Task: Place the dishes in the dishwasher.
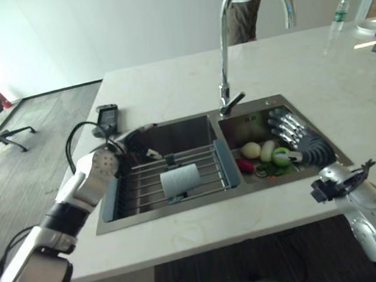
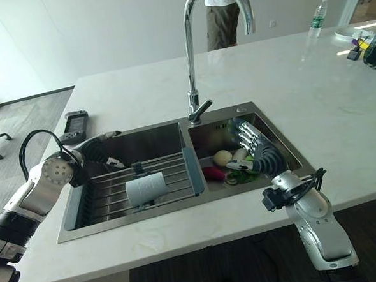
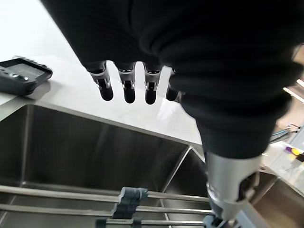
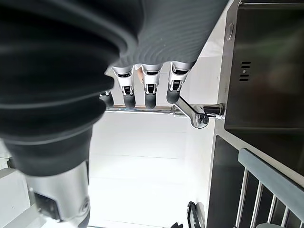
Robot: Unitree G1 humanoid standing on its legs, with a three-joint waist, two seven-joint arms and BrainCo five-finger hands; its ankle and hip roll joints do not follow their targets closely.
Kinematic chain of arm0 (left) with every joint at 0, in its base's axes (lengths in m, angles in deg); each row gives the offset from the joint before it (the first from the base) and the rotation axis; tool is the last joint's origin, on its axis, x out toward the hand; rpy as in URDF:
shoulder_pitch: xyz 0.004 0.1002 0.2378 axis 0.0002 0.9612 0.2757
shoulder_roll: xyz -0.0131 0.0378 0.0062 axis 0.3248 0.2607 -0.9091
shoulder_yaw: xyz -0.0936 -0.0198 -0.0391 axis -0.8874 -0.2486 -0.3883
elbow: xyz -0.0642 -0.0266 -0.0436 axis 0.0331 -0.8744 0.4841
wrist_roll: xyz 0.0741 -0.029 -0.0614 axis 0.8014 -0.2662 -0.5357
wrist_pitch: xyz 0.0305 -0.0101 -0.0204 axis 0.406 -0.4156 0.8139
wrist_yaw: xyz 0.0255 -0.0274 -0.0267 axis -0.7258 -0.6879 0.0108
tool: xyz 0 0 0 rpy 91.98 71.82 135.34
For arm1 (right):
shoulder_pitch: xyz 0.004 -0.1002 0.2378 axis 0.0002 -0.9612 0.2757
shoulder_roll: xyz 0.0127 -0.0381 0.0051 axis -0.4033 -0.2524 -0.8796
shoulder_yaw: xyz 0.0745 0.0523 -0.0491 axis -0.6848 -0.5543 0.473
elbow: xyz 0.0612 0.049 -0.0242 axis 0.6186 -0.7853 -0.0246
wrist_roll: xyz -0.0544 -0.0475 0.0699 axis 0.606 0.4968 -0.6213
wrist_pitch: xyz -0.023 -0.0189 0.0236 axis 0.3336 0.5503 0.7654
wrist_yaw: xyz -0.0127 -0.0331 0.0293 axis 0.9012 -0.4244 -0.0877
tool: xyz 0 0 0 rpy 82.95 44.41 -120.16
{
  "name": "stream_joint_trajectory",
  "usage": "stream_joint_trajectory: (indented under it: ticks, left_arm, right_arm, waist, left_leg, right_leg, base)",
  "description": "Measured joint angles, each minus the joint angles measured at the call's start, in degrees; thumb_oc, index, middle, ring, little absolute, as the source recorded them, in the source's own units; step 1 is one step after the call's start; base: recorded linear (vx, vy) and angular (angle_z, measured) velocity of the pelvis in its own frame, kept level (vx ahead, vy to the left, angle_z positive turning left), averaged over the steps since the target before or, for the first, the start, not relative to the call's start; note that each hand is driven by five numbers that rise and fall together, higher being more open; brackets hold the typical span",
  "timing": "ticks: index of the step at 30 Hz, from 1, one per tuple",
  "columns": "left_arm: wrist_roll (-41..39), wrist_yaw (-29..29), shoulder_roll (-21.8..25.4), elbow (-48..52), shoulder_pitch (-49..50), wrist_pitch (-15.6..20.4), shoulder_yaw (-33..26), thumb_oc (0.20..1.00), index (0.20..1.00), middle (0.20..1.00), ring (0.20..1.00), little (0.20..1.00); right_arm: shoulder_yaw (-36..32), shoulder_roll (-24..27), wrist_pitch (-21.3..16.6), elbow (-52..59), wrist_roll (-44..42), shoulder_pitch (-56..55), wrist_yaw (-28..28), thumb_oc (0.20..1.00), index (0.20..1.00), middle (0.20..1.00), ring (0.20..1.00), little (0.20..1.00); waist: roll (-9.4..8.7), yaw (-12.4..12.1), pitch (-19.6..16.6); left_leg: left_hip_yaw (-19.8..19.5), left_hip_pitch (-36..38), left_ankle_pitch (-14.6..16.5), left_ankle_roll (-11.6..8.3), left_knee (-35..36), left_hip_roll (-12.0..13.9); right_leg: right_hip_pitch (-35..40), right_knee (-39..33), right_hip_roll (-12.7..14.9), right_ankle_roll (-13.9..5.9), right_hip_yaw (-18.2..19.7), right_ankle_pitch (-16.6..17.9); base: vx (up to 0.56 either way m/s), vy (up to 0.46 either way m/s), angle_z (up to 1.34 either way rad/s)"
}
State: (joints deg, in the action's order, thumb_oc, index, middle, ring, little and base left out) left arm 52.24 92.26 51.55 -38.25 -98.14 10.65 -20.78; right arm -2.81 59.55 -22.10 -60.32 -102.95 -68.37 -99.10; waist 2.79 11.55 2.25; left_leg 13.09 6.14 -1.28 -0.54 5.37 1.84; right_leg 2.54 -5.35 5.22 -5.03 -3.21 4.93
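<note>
The sink (image 2: 179, 213) shows brushed steel, dull-shining, with smooth walls; the tap (image 2: 192, 57) gleams in polished chrome, mirror-bright; the countertop (image 2: 340, 119) looks like pale stone, smooth with a soft sheen; the rack (image 2: 108, 187) has thin bare-metal rods and matt grey-blue plastic ends; the cup (image 2: 145, 189) on it looks matt and pale; the bottle (image 2: 318, 13) is clear plastic.

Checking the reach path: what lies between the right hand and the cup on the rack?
In the right eye view, between right hand and cup: vegetables and the rack's grey end bar.
</note>
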Motion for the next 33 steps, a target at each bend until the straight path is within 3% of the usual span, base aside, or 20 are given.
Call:
stream_joint_trajectory:
  ticks: [13,33]
  left_arm:
    - [2.54,2.95,-4.98,-1.09,0.15,-0.38,0.14,1.000,1.000,1.000,1.000,1.000]
    - [9.33,13.18,-5.29,3.90,4.91,-2.00,0.36,1.000,1.000,1.000,1.000,1.000]
  right_arm:
    - [-0.11,0.17,-0.01,-1.09,-0.06,0.00,-2.25,1.000,1.000,1.000,1.000,1.000]
    - [-0.04,-0.07,-0.02,-1.09,0.04,0.01,-1.65,1.000,1.000,1.000,1.000,1.000]
  waist:
    - [-0.39,0.44,0.04]
    - [-0.78,-0.40,0.11]
  left_leg:
    - [1.55,0.85,0.29,-0.35,0.04,0.75]
    - [1.62,0.85,0.32,-0.35,0.04,0.69]
  right_leg:
    - [-0.07,-0.02,-0.86,-0.22,1.80,-0.12]
    - [-0.06,-0.02,-0.79,-0.15,1.80,-0.19]
  base:
    - [-0.01,-0.009,-0.08]
    - [0.00,0.000,0.00]
